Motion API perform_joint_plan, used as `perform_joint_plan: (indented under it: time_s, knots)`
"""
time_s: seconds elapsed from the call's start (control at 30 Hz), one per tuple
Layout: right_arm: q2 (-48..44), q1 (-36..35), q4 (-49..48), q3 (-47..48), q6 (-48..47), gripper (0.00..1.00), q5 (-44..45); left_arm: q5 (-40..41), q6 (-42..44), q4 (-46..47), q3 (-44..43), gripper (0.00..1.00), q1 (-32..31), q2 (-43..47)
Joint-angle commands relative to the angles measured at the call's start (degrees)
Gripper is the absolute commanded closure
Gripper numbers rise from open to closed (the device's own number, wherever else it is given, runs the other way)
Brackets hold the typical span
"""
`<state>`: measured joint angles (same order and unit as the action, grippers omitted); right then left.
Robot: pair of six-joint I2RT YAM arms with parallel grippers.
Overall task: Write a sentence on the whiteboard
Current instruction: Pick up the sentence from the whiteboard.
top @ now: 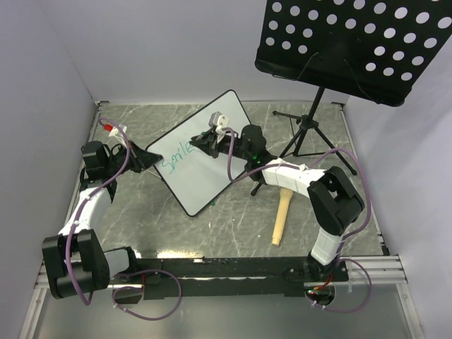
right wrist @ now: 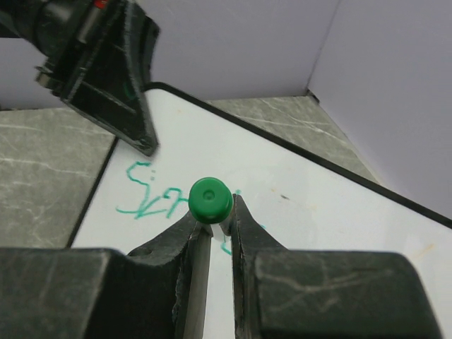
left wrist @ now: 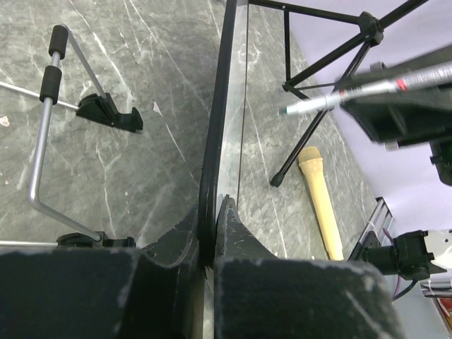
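You get one readable text only: teal-green handwritten line [top: 176, 157] on large flat white rectangular whiteboard [top: 203, 185], reads roughly "Smile" from top view; in right wrist view you see only opening letters "Sm", rest hidden behind green-capped marker [right wrist: 210, 200]; no other label legible.

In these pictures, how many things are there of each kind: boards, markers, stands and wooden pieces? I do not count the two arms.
whiteboard: 1
green marker: 1
music stand: 1
wooden stick: 1
Total: 4
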<state>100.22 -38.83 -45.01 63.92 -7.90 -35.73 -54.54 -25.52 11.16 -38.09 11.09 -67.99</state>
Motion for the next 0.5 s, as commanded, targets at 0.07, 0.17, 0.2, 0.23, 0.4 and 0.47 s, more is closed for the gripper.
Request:
perform_joint_plan:
  time_s: [0.07,0.17,0.2,0.23,0.4,0.47]
  knots:
    - [0.6,4.4,-4.0,0.9,1.0,1.00,1.2,8.6,16.7,-4.7,0.6,0.99,-0.6,-0.6]
    - [1.5,5.2,-4.0,1.3,1.6,1.00,0.8,8.6,16.7,-4.7,0.7,0.99,-0.6,-0.6]
    - [1.9,5.4,-4.2,1.4,1.7,1.00,0.7,8.6,16.7,-4.8,0.7,0.99,-0.6,-0.6]
    - [2.4,5.5,-4.3,1.6,1.7,1.00,0.7,8.6,16.8,-4.9,0.7,0.99,-0.7,-0.5]
    - [4.1,6.2,-5.2,2.2,2.2,1.00,1.1,8.3,16.6,-4.7,0.9,0.99,-0.7,-0.4]
    - [4.8,6.6,-5.2,2.5,2.3,1.00,1.0,8.2,16.6,-4.6,0.8,0.99,-0.6,-0.7]
